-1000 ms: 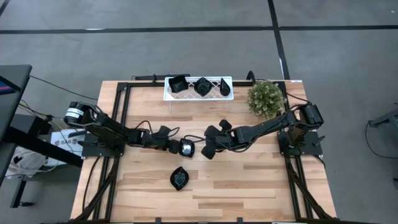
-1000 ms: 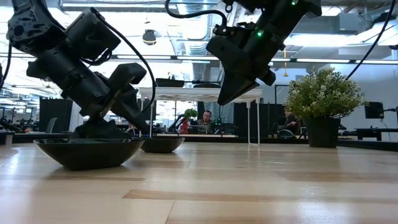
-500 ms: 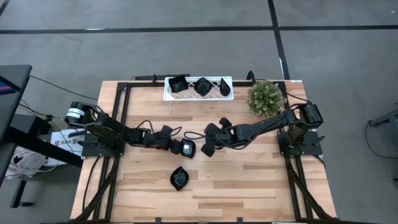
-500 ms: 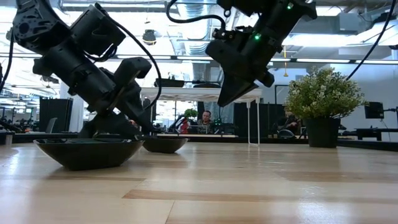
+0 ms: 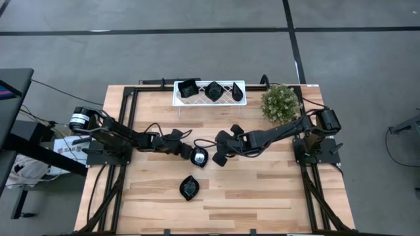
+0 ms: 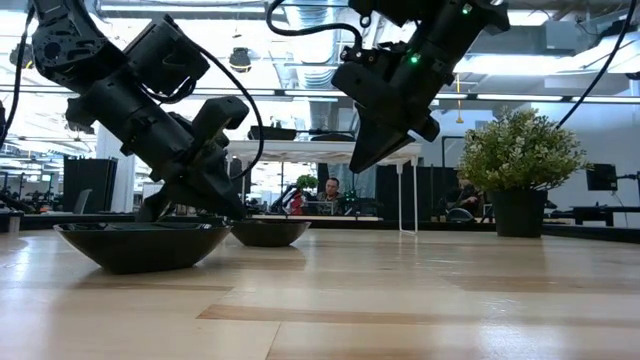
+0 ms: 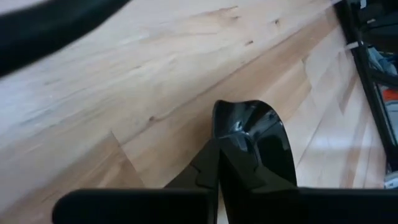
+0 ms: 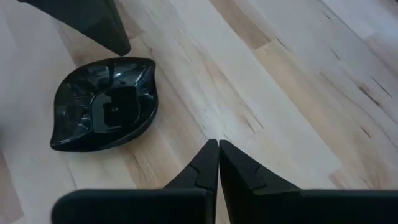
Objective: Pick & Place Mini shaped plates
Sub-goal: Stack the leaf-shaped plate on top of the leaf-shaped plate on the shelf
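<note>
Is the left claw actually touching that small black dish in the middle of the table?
Touching: the left wrist view shows the left gripper shut on the dish rim.

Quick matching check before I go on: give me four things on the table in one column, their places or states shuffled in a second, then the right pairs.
1. left pincer
2. right pincer
3. leaf-shaped plate
4. potted plant

A. alone on the table's near part, untouched
B. shut on the rim of a plate at mid-table
C. by the white tray's right end
D. shut, holding nothing, raised over mid-table

Pairs: 1-B, 2-D, 3-A, 4-C
</note>
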{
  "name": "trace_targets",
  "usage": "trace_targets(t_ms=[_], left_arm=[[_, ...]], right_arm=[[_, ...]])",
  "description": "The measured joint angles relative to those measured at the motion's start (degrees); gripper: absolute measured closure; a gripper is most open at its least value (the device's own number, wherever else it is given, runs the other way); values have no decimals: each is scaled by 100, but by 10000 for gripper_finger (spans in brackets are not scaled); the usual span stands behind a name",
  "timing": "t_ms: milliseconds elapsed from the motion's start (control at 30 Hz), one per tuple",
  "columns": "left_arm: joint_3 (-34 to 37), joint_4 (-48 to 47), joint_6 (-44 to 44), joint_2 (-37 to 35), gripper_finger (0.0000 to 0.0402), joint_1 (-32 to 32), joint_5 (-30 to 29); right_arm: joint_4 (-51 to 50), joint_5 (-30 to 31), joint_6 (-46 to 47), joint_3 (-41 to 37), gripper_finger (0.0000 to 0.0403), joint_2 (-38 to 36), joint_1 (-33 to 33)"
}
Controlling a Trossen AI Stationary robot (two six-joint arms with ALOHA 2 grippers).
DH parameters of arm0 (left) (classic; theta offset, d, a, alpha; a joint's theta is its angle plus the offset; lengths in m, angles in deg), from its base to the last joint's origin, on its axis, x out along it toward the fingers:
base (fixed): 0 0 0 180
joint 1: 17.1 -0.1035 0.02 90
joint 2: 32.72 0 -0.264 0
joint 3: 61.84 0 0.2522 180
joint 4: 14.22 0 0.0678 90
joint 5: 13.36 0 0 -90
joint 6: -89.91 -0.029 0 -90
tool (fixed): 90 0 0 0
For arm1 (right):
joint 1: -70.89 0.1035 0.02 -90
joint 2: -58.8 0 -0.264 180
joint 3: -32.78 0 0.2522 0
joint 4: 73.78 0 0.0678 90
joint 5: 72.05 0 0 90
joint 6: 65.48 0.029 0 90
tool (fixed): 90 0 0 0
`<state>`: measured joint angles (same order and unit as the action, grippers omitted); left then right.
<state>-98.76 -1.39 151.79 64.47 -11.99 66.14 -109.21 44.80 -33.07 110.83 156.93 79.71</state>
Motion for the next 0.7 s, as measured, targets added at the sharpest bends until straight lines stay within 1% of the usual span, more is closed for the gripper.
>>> trace_targets(t_ms=[200, 300, 500, 700], left_arm=[[0, 41, -12, 0, 387, 4, 718], [0, 43, -13, 0, 373, 2, 773], [0, 43, 37, -2, 320, -48, 728], [2, 43, 677, -2, 265, 66, 920]], right_arm=[[-11, -7, 0, 0, 395, 0, 54], [-16, -84, 0, 0, 395, 0, 82], [-10, -420, 37, 0, 395, 0, 96], [47, -587, 274, 0, 395, 0, 132]])
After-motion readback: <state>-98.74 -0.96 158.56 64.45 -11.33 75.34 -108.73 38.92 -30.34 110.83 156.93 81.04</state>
